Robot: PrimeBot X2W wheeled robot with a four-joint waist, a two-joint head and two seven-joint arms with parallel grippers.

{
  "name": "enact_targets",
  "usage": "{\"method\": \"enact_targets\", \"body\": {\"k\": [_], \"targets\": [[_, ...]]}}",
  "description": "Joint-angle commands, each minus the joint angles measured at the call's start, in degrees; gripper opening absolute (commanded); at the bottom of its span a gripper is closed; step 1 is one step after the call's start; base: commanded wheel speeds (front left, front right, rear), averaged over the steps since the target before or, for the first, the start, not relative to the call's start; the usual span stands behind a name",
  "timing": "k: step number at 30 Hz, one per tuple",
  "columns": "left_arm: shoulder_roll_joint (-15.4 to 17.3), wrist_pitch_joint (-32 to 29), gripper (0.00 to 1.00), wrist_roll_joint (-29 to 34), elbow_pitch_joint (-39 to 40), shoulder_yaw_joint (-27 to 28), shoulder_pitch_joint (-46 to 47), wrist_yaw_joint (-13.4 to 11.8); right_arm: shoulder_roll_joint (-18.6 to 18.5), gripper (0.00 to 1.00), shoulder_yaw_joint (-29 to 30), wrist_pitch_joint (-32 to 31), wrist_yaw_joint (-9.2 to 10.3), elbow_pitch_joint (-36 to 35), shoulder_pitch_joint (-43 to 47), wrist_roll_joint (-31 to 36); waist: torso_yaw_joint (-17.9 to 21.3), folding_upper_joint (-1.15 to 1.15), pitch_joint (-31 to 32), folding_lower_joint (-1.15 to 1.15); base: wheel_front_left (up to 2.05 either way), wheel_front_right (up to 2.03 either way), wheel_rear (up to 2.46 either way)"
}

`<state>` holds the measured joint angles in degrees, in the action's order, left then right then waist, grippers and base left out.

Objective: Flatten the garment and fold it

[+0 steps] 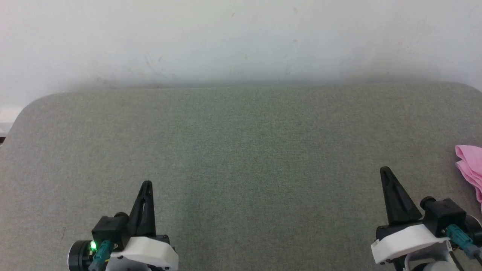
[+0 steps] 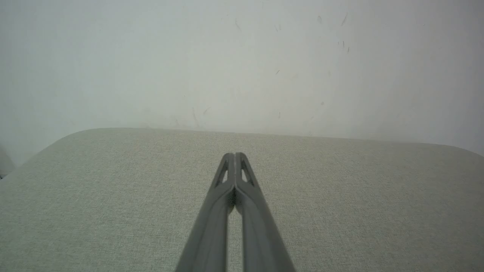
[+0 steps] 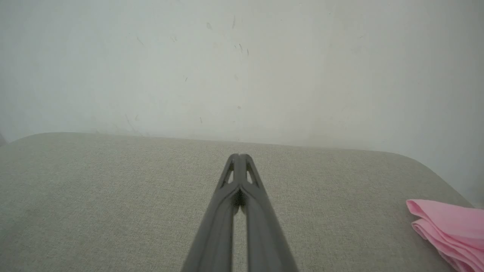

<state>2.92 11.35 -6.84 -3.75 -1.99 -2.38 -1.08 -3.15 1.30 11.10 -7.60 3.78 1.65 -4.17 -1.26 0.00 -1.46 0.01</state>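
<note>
**A:** How far along was the job?

**B:** The garment (image 1: 470, 165) lay at the right edge of the table (image 1: 241, 143), in stacked layers with rounded folds showing. Only part of it was in frame. I judged it either folded and set aside or bunched and not yet spread; I could not tell which.

**A:** And the grippers?

**B:** Both were clenched on nothing. The left gripper (image 1: 147, 184) sat over the table's near-left part. The right gripper (image 1: 385, 171) sat over its near-right part, near the garment but apart from it.

**A:** Was there room to work?

**B:** Plenty. The table's middle lay open up to its far edge, which met the wall (image 1: 241, 37). The risk I saw was the right edge: the cloth sat so close to it that an outward tug might slide it off.
</note>
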Motion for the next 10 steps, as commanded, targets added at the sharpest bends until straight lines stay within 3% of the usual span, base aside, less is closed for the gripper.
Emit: {"method": "enact_targets", "body": {"k": [1,10], "targets": [[0.0,-0.3,0.0,0.5,0.4,0.3,0.5,0.2,0.1,0.0,-0.2,-0.4,0.03,-0.3,-0.4,0.3,0.0,0.0,0.0,0.0,0.0,0.0,0.0],[0.0,-1.4,0.0,1.1,0.7,0.4,0.6,0.3,0.1,0.0,-0.3,-1.4,0.03,-0.7,-0.5,0.7,0.1,0.0,0.2,0.0,0.0,0.0,0.0]]}}
